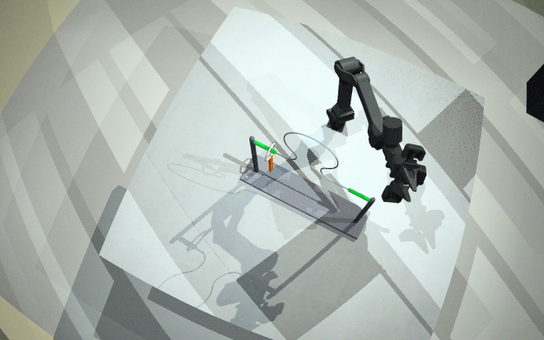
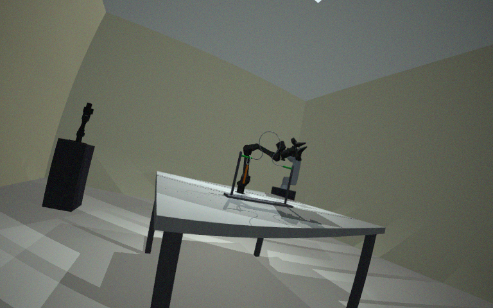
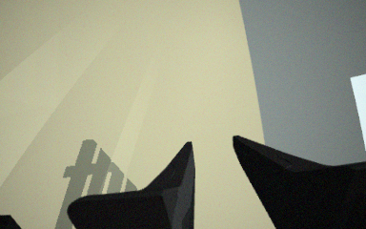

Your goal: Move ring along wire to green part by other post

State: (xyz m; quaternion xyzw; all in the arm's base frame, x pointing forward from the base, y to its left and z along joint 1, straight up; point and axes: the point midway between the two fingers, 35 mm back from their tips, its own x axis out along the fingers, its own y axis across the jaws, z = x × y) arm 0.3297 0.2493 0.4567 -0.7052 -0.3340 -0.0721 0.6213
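Note:
The ring [image 1: 271, 154] hangs on the green wire part [image 1: 263, 145] [image 2: 246, 156] next to the left post [image 1: 253, 154]. Its orange handle [image 1: 270, 163] [image 2: 244, 173] hangs straight down above the grey baseplate [image 1: 304, 197]. The thin grey wire [image 1: 309, 137] loops over to the second green part [image 1: 358, 193] [image 2: 286, 167] by the right post [image 1: 364, 210]. My gripper [image 1: 407, 187] [image 2: 300, 145] [image 3: 212, 143] is far from the handle, out beyond the right post and raised, pointing up at the wall and ceiling. Its fingers stand part-way apart with nothing between them.
The arm's base [image 1: 337, 120] sits behind the wire stand on the table [image 2: 203, 224]. A dark pedestal [image 2: 67, 173] with a second small robot arm stands on the floor at the left, away from the table.

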